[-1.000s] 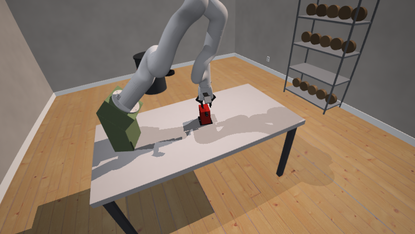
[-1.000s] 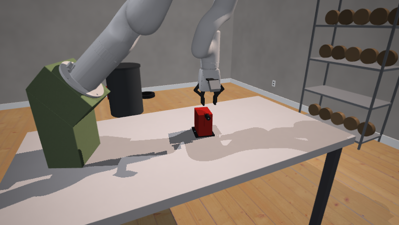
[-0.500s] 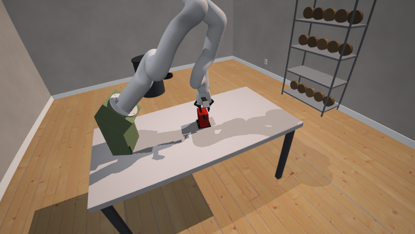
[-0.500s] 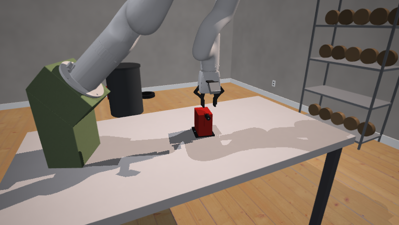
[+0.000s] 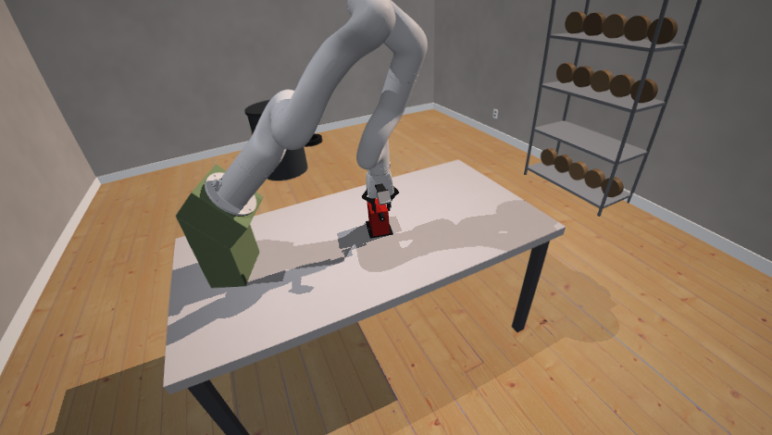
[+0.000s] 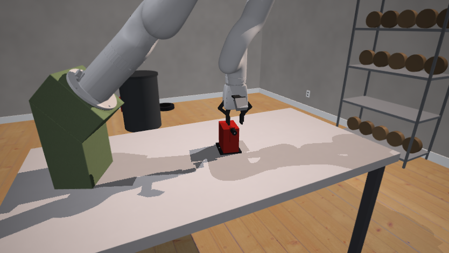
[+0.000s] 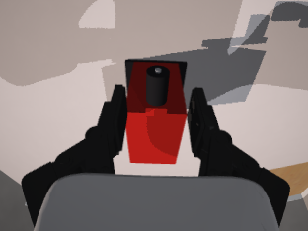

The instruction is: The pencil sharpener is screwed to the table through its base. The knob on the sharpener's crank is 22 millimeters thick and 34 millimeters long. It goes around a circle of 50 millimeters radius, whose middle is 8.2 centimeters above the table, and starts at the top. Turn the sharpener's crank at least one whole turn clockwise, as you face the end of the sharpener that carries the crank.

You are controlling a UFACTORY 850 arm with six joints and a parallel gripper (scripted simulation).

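Note:
The red pencil sharpener [image 6: 228, 137] stands on its black base near the middle of the white table; it also shows in the top view [image 5: 379, 217] and in the wrist view [image 7: 156, 126]. Its black crank knob [image 6: 233, 132] sticks out of the near face close to the top, and the wrist view shows it from above [image 7: 157, 86]. My gripper [image 6: 234, 121] points straight down just over the sharpener's top. It is open, with one black finger on each side of the knob [image 7: 157, 112], and it does not touch the knob.
My arm's green base box [image 6: 70, 128] stands on the table's left end. A black bin [image 6: 139, 99] stands on the floor behind the table. A metal shelf with brown discs [image 6: 399, 78] stands at the right.

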